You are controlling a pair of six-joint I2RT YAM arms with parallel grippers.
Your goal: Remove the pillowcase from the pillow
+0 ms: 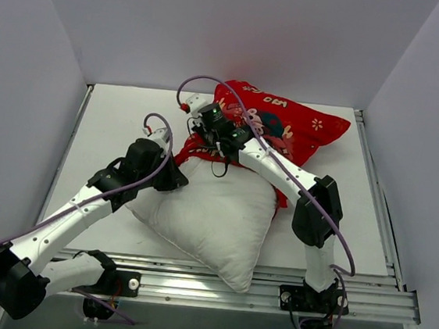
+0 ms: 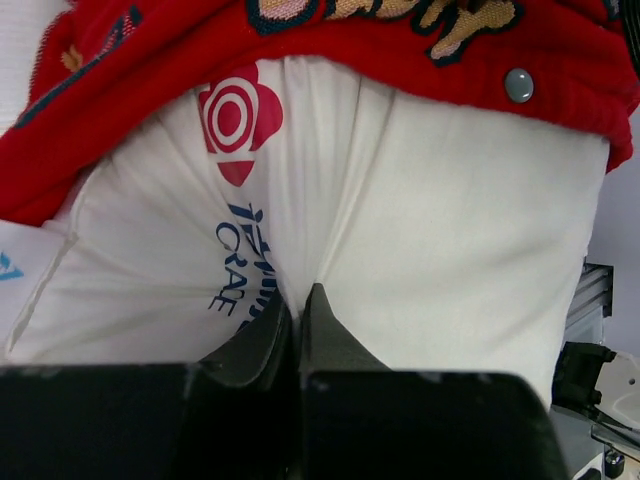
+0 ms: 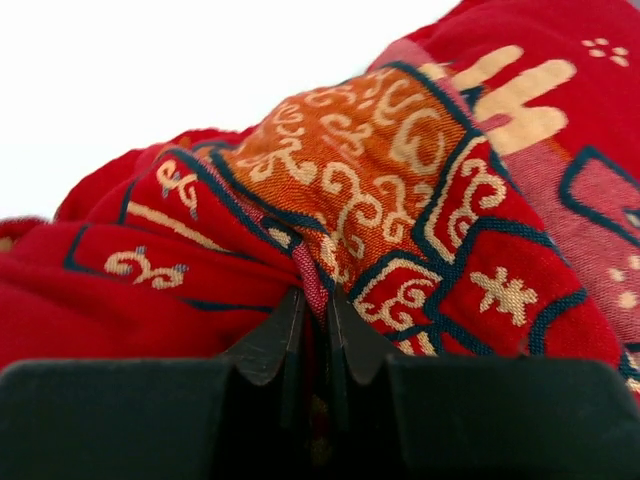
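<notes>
Overhead, the white pillow (image 1: 214,211) lies on the bench (image 1: 114,122) with its far end still tucked inside the red pillowcase (image 1: 294,129), which bunches up beyond it. The left claw (image 1: 176,178) sits at the pillow's left edge, and the right claw (image 1: 203,135) is at the pillow's far edge, where the red cloth begins. From the left wrist, the left claw (image 2: 298,300) is clenched on a fold of the pillow (image 2: 430,230), with the pillowcase (image 2: 400,60) hem just above. From the right wrist, the right claw (image 3: 312,300) is clamped on a bunched ridge of the pillowcase (image 3: 380,170).
</notes>
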